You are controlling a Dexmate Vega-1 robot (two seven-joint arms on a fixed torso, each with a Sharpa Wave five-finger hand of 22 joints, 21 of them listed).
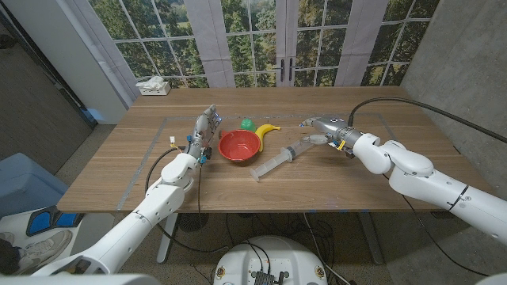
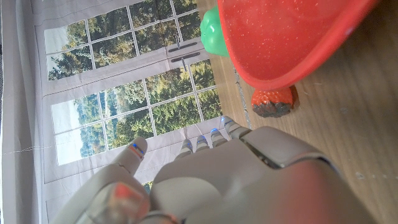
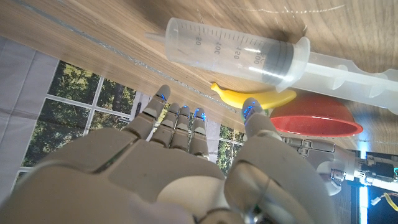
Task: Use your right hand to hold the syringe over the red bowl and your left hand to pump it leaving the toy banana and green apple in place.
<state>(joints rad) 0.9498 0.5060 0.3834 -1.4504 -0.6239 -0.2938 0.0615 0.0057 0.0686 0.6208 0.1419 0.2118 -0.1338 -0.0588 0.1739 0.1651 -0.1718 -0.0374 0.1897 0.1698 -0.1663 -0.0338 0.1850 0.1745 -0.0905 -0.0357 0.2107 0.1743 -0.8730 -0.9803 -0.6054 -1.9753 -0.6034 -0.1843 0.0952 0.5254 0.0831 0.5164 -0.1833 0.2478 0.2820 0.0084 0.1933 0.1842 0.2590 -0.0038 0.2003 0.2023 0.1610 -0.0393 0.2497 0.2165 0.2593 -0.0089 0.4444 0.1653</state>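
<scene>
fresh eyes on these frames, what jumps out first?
The red bowl at the table's middle, with the big clear syringe lying on the wood just to its right, unheld. The yellow toy banana and green apple sit close behind the bowl. The left robot hand and right robot hand flank them, both empty.

The only readable marks are on the syringe (image 3: 239,55), in the right wrist view: a printed volume scale of fine graduation lines along its clear barrel, with numbers beside them. The view is turned, so the figures stand upside down; one reads about "100", another looks like "150", and a third nearer the nozzle seems to be "50", though these are small and partly unclear. In the head view the syringe (image 1: 279,159) is too small for the scale to be read
</scene>
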